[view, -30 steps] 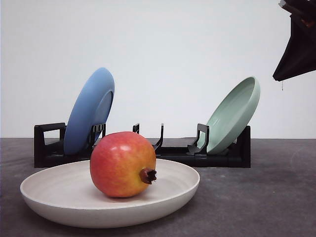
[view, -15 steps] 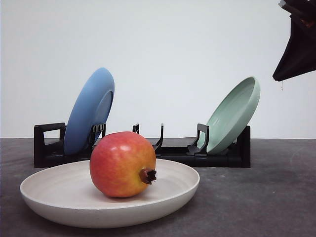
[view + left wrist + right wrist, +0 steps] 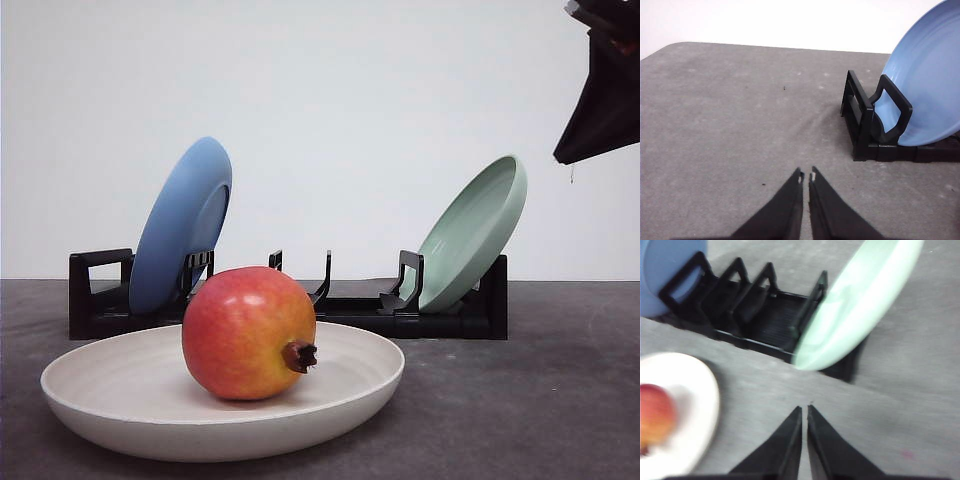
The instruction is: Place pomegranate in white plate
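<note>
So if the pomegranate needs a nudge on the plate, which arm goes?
Probably the right. Its view shows the pomegranate and white plate near the shut right gripper. The shut left gripper faces bare table beside the rack.

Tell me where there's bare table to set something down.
Bare table lies right of the white plate, in front of the black rack. More lies left of the rack's blue plate end. The pomegranate fills the white plate's middle.
</note>
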Action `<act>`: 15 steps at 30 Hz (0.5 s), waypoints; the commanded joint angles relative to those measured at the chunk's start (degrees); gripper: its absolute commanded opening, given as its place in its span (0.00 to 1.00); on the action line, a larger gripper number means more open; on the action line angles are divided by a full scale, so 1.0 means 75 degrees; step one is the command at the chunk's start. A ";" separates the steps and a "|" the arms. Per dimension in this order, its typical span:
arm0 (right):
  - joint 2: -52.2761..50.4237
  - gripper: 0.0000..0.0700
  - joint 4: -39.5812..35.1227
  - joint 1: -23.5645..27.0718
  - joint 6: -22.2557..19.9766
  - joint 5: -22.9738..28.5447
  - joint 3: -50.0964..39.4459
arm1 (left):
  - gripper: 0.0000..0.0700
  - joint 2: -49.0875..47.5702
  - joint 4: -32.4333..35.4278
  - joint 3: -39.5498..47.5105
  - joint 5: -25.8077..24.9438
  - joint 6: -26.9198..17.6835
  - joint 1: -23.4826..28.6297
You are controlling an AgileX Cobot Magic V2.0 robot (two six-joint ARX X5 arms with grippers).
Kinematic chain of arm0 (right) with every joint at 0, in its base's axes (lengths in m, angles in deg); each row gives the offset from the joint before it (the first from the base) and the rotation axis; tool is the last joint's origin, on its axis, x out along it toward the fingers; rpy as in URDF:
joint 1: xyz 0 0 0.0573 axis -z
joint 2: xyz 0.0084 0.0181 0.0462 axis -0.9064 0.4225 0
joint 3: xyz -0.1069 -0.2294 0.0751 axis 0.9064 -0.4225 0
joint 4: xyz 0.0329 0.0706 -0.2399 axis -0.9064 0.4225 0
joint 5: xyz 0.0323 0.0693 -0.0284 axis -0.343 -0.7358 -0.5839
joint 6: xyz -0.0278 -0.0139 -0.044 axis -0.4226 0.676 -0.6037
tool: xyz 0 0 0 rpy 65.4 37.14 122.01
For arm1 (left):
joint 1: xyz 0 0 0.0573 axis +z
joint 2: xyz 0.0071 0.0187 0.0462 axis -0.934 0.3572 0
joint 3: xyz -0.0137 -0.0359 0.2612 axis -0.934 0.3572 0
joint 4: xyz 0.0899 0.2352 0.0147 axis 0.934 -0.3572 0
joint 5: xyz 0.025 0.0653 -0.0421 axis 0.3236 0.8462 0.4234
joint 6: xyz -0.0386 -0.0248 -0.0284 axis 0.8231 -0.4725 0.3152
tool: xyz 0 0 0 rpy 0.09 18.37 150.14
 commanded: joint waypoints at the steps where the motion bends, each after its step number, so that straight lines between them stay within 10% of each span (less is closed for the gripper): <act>1: -0.0242 0.02 0.0102 0.0058 -0.0726 0.0213 -0.0009 | 0.00 0.0003 -0.0003 0.0087 0.0012 -0.0052 0.0006; 15: -0.4580 0.02 -0.1141 0.1291 -0.0498 0.1333 -0.3487 | 0.00 0.0003 -0.0003 0.0087 0.0012 -0.0052 0.0006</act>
